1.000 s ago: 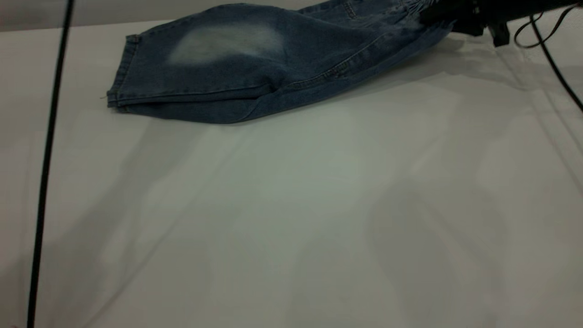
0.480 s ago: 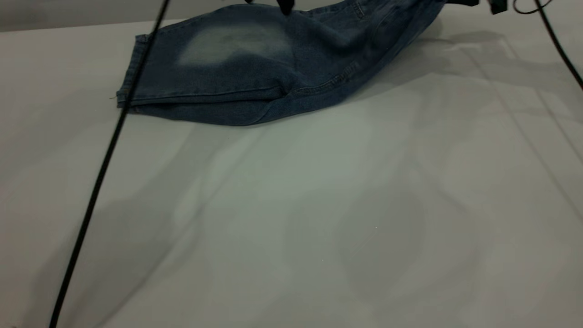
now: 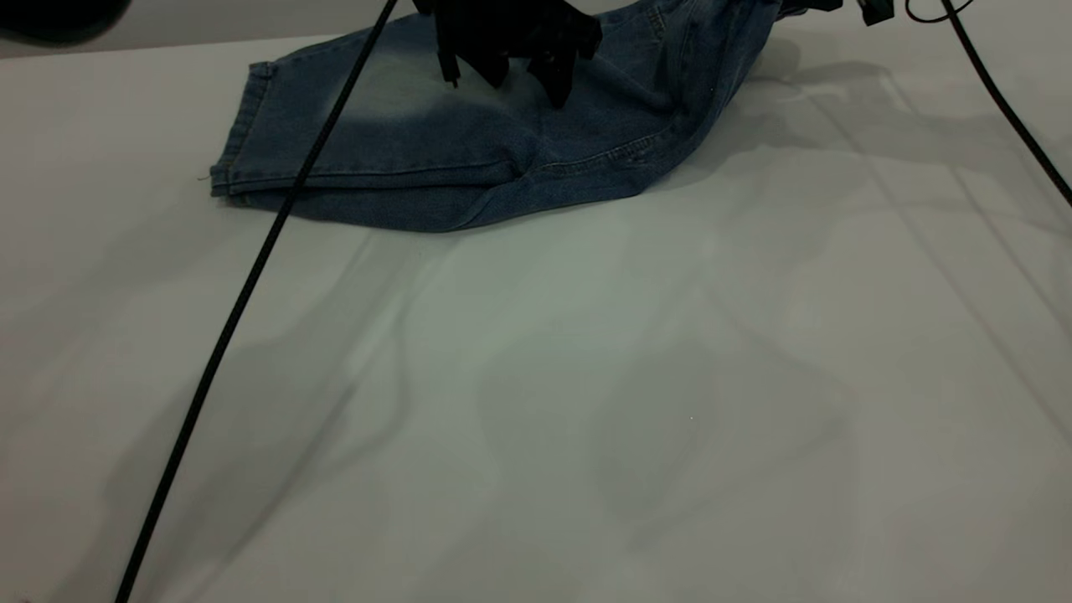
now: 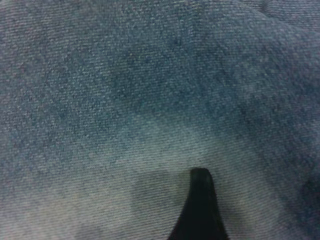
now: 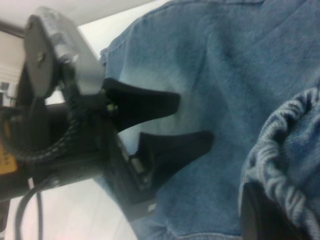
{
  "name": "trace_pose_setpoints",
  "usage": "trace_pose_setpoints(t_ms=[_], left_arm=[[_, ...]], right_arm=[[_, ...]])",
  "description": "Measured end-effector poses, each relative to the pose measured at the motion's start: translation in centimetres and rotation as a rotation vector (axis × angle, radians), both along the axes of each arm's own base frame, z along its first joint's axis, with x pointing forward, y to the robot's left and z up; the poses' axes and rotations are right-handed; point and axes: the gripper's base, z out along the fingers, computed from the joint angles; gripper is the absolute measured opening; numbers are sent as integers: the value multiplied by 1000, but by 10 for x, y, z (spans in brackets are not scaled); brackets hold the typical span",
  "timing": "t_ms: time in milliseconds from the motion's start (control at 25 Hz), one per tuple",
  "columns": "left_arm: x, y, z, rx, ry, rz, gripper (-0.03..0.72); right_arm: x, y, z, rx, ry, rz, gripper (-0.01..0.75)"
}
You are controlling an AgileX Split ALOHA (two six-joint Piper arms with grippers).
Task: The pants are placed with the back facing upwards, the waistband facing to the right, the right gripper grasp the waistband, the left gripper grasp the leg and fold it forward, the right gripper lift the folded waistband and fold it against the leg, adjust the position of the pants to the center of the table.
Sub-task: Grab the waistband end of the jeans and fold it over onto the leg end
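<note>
Near bench (image 3: 536,419) is bare. Pants (image 3: 435,159) lie at the far edge, already folded lengthwise. Left gripper (image 3: 511,67) hangs just over the faded patch, fingers (image 5: 150,102) apart, holding nothing. Right gripper (image 5: 267,215) has the waistband (image 5: 285,145) pinched and raised at far right. Risks: the lifted end drags the fold open; left gripper snags denim. No readable writing.

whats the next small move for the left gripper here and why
Probably lower the left gripper a little and close on the leg. Its fingers stand open just above the faded denim, gripping nothing, while the right gripper holds the gathered waistband lifted.
</note>
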Motion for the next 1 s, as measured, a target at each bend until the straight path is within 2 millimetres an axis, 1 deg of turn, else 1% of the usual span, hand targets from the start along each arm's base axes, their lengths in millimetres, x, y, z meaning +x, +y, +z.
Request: trace_pose_setpoints(t_ms=[120,360,480,560,760,840,1000], left_arm=[[0,0,-8,8,5,-4,525],[0,0,-10,10,8,-4,525],[0,1,-13,12,12,-4,525],[-1,1,-13,12,14,-4,525],[-1,1,-16,14,17,-4,525],[-1,1,-16,14,17,-4,525],[-1,1,-16,18,23,-4,525]], right_arm=[[0,0,0,7,1,4,62],[-2,11,6,52,1,40,62],[-3,15,20,67,-23,54,62],[-3,19,32,67,-49,64,62],[-8,33,61,75,-102,114,62],[-10,42,65,83,-107,144,62],[-11,48,63,82,-105,155,62]])
